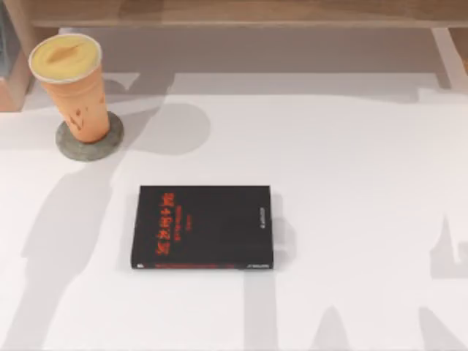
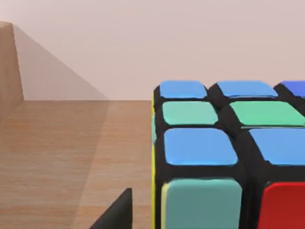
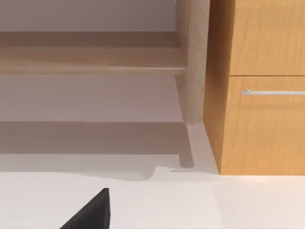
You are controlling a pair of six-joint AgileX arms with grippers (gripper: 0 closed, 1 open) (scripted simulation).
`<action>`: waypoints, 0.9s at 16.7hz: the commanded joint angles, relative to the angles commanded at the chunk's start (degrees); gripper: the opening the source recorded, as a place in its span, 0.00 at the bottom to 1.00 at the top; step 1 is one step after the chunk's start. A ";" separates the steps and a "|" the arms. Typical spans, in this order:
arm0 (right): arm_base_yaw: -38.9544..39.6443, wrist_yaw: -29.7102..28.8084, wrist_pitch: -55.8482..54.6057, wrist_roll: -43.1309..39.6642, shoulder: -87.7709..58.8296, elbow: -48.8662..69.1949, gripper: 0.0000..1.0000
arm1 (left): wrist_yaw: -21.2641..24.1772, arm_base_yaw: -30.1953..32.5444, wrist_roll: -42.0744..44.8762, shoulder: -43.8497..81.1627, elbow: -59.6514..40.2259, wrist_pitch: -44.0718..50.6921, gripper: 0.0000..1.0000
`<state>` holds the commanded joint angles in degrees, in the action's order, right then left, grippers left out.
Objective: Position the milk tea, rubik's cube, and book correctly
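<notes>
The milk tea [image 1: 73,88], an orange-tan cup with a creamy top, stands upright on a round coaster at the table's far left. The rubik's cube [image 2: 228,157] sits very close in the left wrist view, resting on a wooden board [image 2: 71,152], with blue, green and red stickers facing me. A dark part of my left gripper [image 2: 116,214] lies just beside the cube's edge. A dark part of my right gripper [image 3: 93,212] hangs over the white table, facing a wooden shelf unit. The book is in view, lying flat at the table's middle.
A black book with red lettering [image 1: 202,227] lies flat at the table's middle. The grey coaster [image 1: 110,139] sits under the cup. A wooden shelf [image 1: 241,11] runs along the far edge. A drawer front with a metal handle [image 3: 274,91] stands beside a wooden post [image 3: 193,62].
</notes>
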<state>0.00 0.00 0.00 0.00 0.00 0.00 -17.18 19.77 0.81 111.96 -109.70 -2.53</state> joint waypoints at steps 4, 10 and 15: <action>0.00 0.00 0.00 0.00 0.00 0.00 1.00 | 0.00 0.00 0.00 0.00 0.00 0.00 1.00; 0.00 0.00 0.00 0.00 0.00 0.00 1.00 | -0.15 0.25 0.01 -0.69 0.92 -0.22 1.00; 0.00 0.00 0.00 0.00 0.00 0.00 1.00 | -1.20 1.08 0.04 -5.73 7.65 -1.94 1.00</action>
<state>0.00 0.00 0.00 0.00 0.00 0.00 -18.37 20.85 0.85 106.22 -102.05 -4.47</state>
